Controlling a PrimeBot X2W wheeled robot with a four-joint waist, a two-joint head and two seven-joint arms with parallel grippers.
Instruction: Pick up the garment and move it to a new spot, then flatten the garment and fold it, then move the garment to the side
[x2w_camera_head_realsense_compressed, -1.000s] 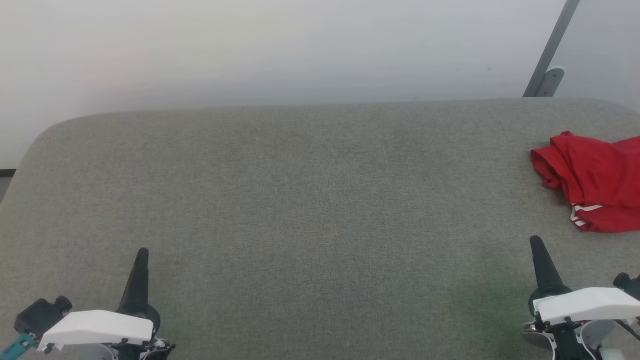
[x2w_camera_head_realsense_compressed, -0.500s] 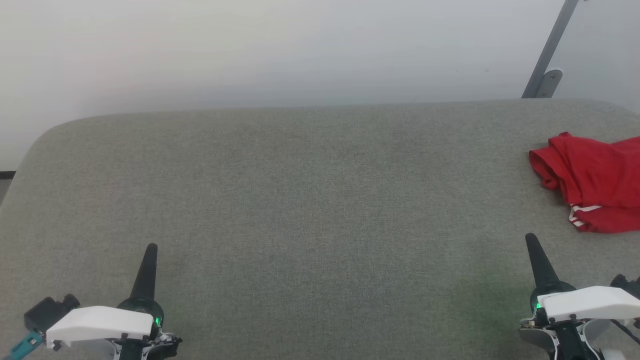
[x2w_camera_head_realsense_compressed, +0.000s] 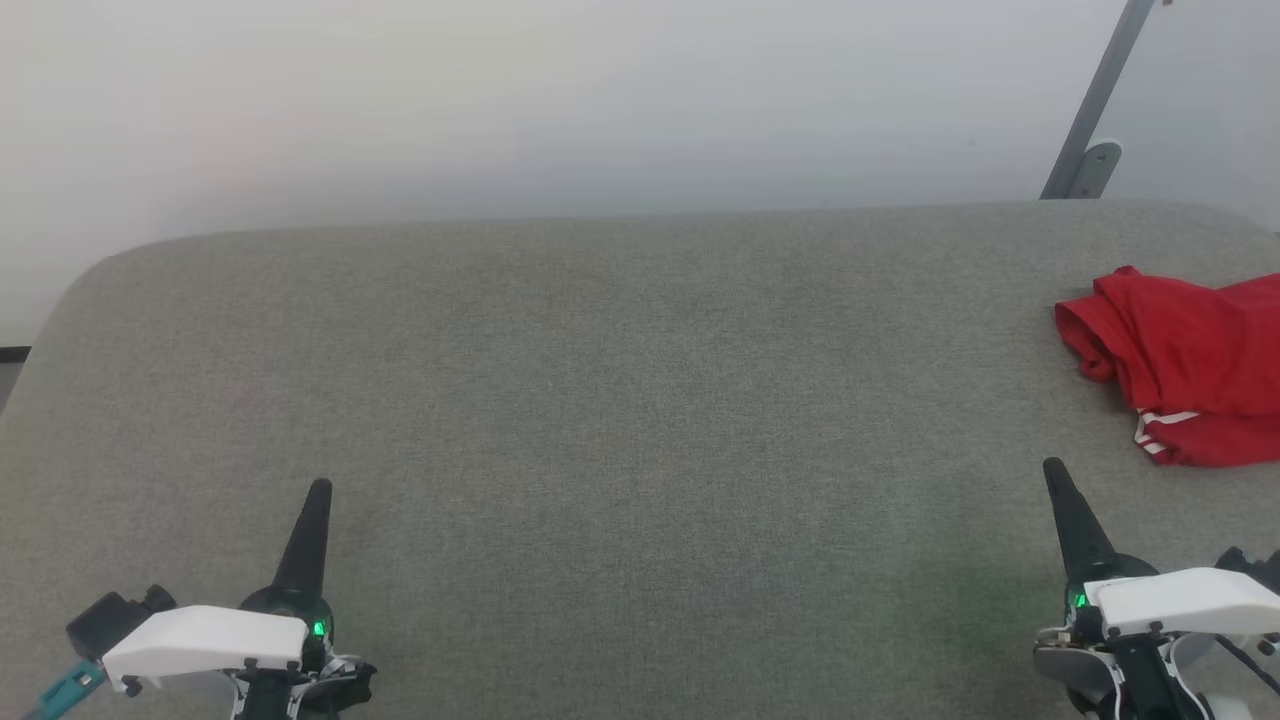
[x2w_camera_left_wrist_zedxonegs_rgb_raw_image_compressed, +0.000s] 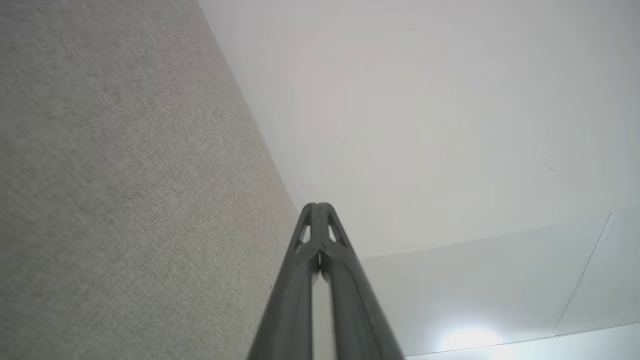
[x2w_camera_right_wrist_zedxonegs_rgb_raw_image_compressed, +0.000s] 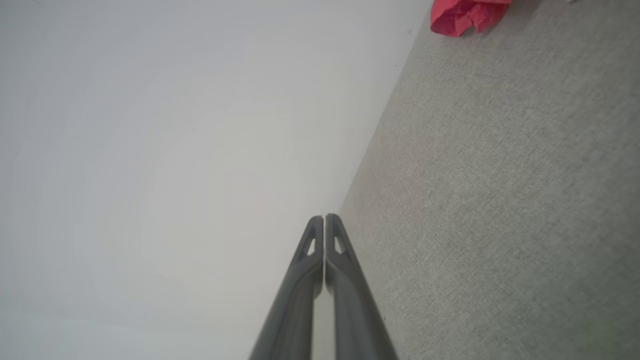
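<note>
Bunched red jersey (x2w_camera_head_realsense_compressed: 1185, 370) lies ahead-right of my right gripper (x2w_camera_head_realsense_compressed: 1051, 468); that and my left gripper (x2w_camera_head_realsense_compressed: 320, 488) pinched closed, empty, clear of it.

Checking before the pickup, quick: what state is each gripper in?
Left gripper: closed, holding nothing.
Right gripper: closed, holding nothing; the crumpled red garment lies apart on the grey fabric table.

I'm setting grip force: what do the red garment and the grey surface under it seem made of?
The garment: soft matte cloth, probably a knit; it lies bunched in rounded folds. The surface: grey woven fabric, matte, perhaps padded; fine flecked weave, rounded corners.
</note>
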